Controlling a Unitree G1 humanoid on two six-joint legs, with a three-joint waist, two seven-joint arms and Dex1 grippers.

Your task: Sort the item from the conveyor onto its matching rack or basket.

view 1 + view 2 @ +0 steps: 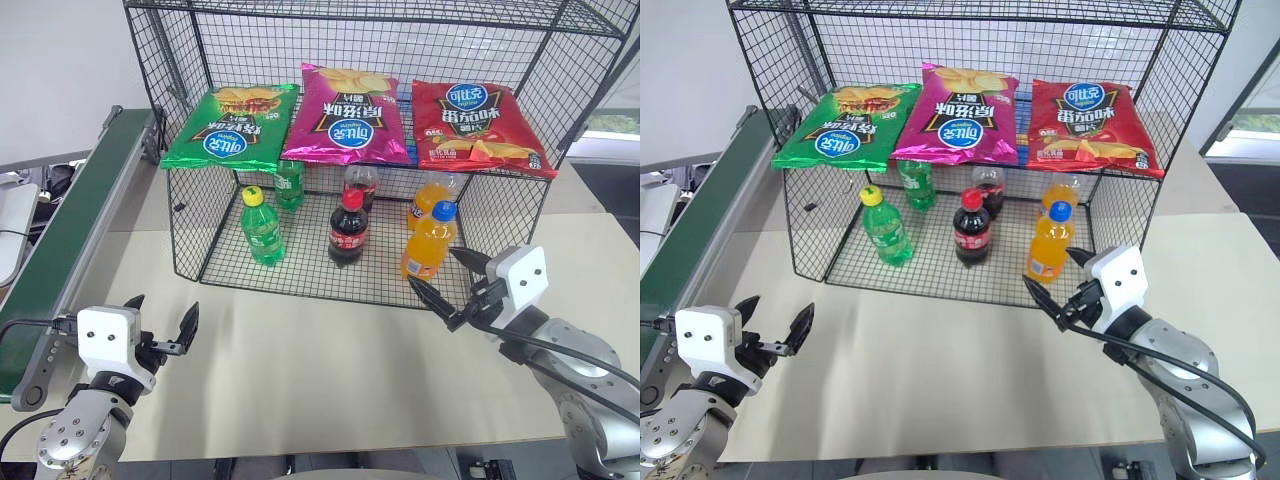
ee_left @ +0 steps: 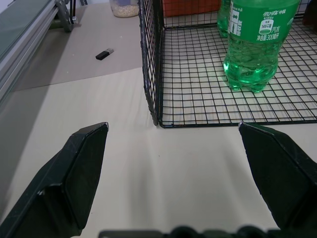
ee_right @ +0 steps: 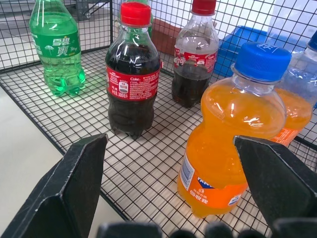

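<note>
The green crisp bag [image 1: 232,128] lies flat on the upper shelf of the black wire rack [image 1: 185,230], at its left end, beside a magenta bag. The conveyor [image 1: 70,215] with its dark green belt runs along the left side of the table. My left gripper [image 1: 163,318] hovers low over the table in front of the rack's left corner, open and holding nothing; the left wrist view shows its fingers [image 2: 74,173] spread wide. My right gripper [image 1: 440,275] is open too and points at the rack's front right, close to an orange bottle [image 3: 233,129].
A magenta bag [image 1: 348,115] and a red bag [image 1: 473,128] share the upper shelf. Green soda [image 1: 262,228], cola [image 1: 348,230] and orange [image 1: 428,245] bottles stand on the lower floor. A small black object [image 2: 104,54] lies on the beige table left of the rack.
</note>
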